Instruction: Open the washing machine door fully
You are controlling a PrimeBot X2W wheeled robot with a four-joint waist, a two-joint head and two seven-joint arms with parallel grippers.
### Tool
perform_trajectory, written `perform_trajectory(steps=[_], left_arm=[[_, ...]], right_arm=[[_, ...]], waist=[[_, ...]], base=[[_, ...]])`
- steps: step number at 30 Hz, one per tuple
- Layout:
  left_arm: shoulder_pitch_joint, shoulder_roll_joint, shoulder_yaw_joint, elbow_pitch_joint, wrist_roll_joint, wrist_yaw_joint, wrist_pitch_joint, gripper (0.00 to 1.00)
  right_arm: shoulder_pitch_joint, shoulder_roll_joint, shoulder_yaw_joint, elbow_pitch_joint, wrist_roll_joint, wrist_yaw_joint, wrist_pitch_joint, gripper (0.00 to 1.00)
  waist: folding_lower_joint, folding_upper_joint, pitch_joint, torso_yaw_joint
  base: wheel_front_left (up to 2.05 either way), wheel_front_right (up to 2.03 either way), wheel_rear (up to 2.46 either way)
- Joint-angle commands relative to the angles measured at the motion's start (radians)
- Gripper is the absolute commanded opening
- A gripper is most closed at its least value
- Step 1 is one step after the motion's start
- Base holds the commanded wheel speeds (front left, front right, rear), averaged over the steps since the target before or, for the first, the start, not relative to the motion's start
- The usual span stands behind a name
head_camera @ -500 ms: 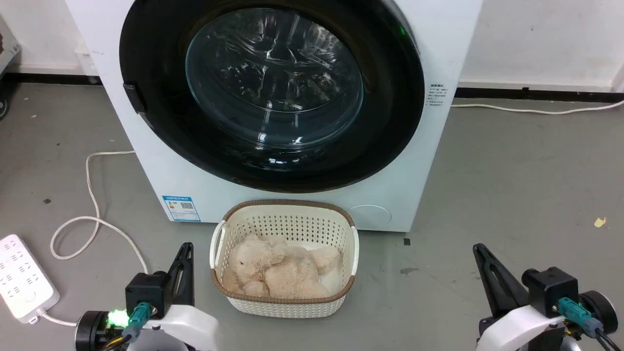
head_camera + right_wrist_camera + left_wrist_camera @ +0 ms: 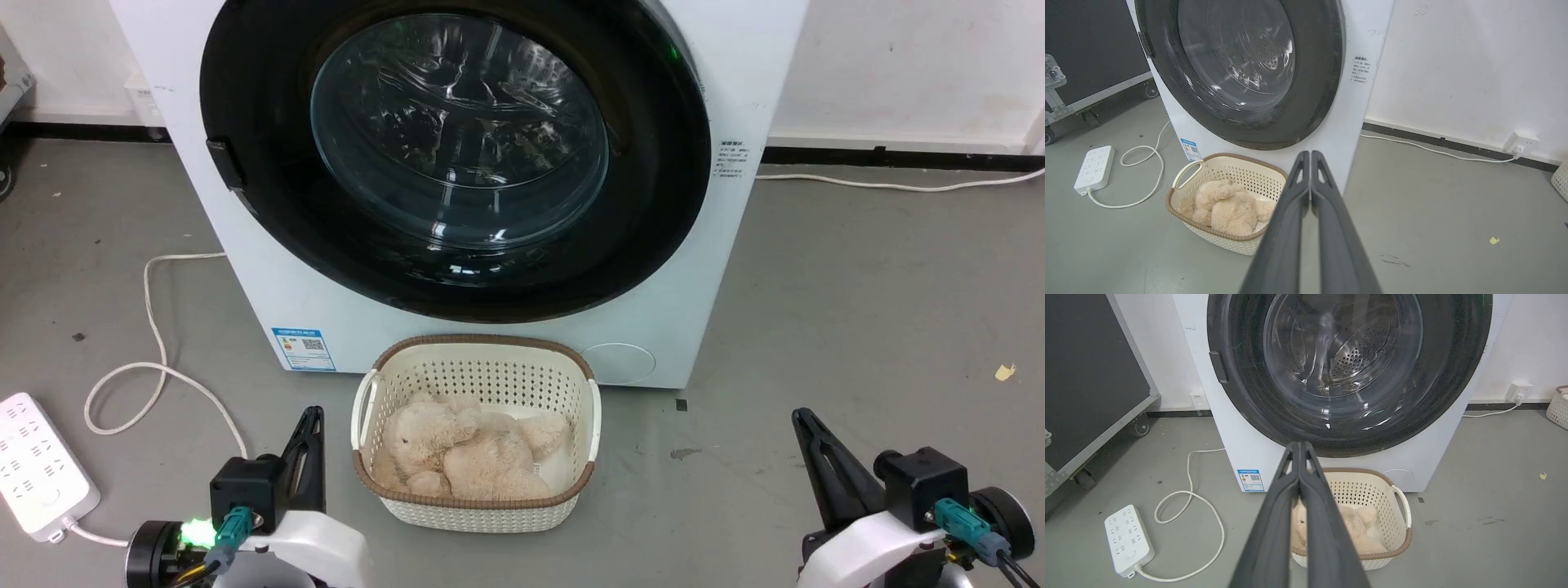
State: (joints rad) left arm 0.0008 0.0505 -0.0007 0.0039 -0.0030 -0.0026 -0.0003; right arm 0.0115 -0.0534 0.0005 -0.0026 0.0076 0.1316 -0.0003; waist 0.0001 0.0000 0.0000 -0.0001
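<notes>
Jaws pinched together, glossy round black door (image 2: 253, 122), boxy white washer (image 2: 759, 65)

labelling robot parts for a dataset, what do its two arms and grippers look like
The left gripper and right gripper each have two long, tapering dark grey fingers on a black boxy block. A teal plug with a dark cable enters each block, beside a round black knob. Both forearms wear smooth white curved shells. A small green light glows near the left plug.

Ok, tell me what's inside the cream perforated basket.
A fluffy beige plush toy lies inside the cream perforated plastic basket; what is under the toy is covered.
</notes>
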Motion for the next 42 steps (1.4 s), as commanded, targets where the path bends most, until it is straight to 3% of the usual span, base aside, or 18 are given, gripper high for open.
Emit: perform_trajectory(steps=[1,23,24,42], left_arm=[[-0.001,0.000,0.001,-0.004,0.003,0.003,0.000,0.00],[-0.001,0.000,0.001,-0.004,0.003,0.003,0.000,0.00],[0.000,0.000,0.000,0.000,0.000,0.000,0.000,1.00],[-0.004,0.000,-0.015,-0.006,-0.006,0.007,-0.030,1.00]], right_arm=[[-0.011,0.003,0.000,0.003,-0.008,-0.001,0.000,0.00],[-0.011,0.003,0.000,0.003,-0.008,-0.001,0.000,0.00],[0.000,0.000,0.000,0.000,0.000,0.000,0.000,1.00],[-0.006,0.000,-0.014,-0.005,0.021,0.000,-0.030,1.00]], waist=[[-0.0001,0.0000,0.000,0.000],[-0.0001,0.0000,0.000,0.000],[0.0000,0.0000,0.000,0.000],[0.0000,0.0000,0.018,0.002]], base=[[0.00,0.00,0.00],[0.00,0.00,0.00],[0.00,0.00,0.00],[0.00,0.00,0.00]])
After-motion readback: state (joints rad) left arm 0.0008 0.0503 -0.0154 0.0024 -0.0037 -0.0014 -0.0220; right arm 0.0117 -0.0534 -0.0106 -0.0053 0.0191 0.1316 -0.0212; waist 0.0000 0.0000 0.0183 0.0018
